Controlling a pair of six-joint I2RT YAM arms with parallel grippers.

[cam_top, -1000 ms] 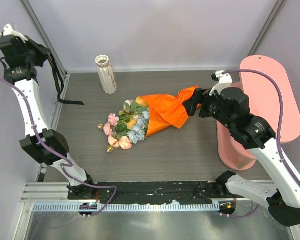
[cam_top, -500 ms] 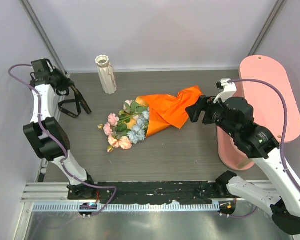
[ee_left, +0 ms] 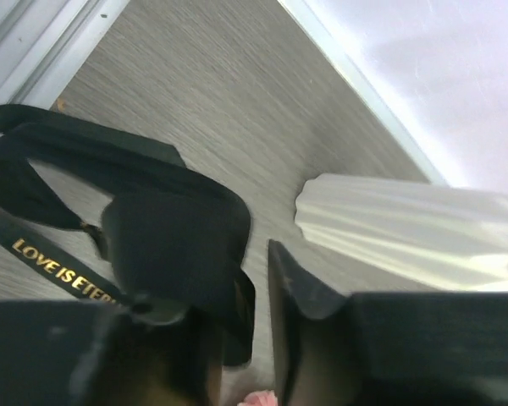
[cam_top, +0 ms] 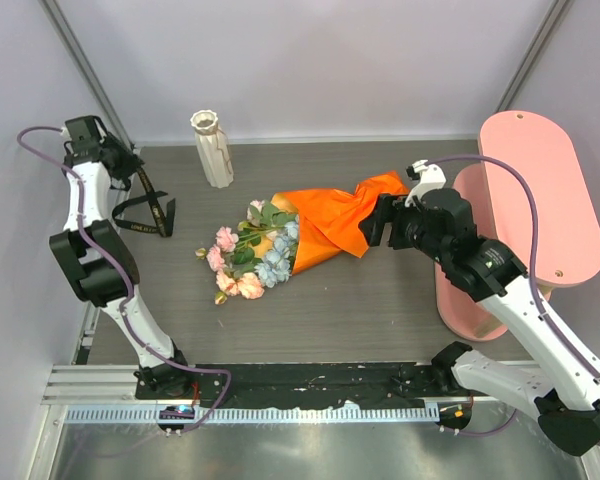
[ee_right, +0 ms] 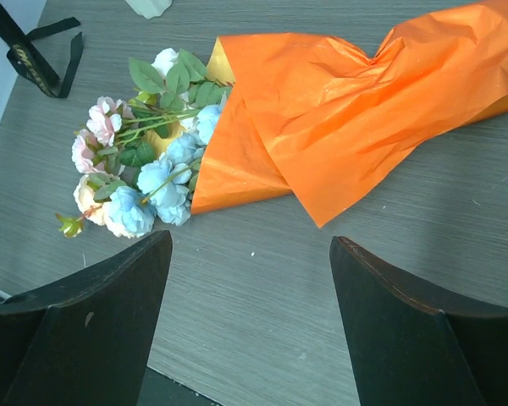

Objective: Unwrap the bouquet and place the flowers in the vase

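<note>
The table (cam_top: 380,310) had a matt grey wood-grain surface. The orange paper wrap (ee_right: 364,110) was creased, with a soft shine. The vase (cam_top: 215,150) looked matt and ribbed. The black ribbon (ee_left: 59,269) was smooth cloth with gold printed letters. The flowers (ee_right: 165,173) looked like cloth.

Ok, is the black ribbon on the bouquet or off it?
Off: the ribbon is at the far left, well apart from the bouquet, whose paper shows no tie.
</note>
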